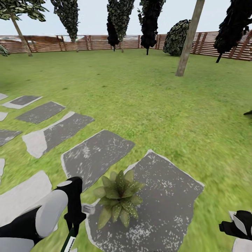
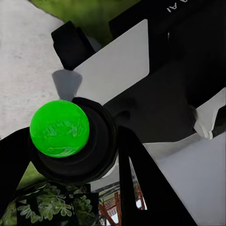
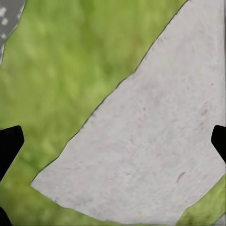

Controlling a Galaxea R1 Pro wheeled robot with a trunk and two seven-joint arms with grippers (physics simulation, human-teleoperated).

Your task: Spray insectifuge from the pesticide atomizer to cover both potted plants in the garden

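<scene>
Left gripper (image 1: 74,218): low at the head view's lower left, just beside the plant; a slim dark-green body with a white label runs down from it, so I judge it clamped on the pesticide atomizer (image 1: 71,241). The finger contact itself is hidden.
Left wrist view: a bright green ball (image 2: 60,128) sits on a dark round base close to the lens; I cannot tell what it belongs to. Leaves show below it.
Right gripper (image 1: 235,224): at the lower right, well apart from the plant, over lawn. In its wrist view the two dark fingertips (image 3: 9,143) stand wide apart with nothing between, pale slab (image 3: 150,141) and grass beneath.
Potted plant (image 1: 119,197): one rosette of pointed speckled leaves, sitting on the left edge of a grey stone slab (image 1: 168,199). Pot hidden under the leaves.
Second plant: not located here.
Risk, aim: which way the nozzle faces is unreadable; spray may go onto the stone or grass instead of the leaves.
Risk, cover: spraying from one side could leave the far leaves dry.
Risk, contact: the arm is close enough that a sweep could knock the plant.
Risk, grip: the bottle is thin and could twist in the fingers.
</scene>
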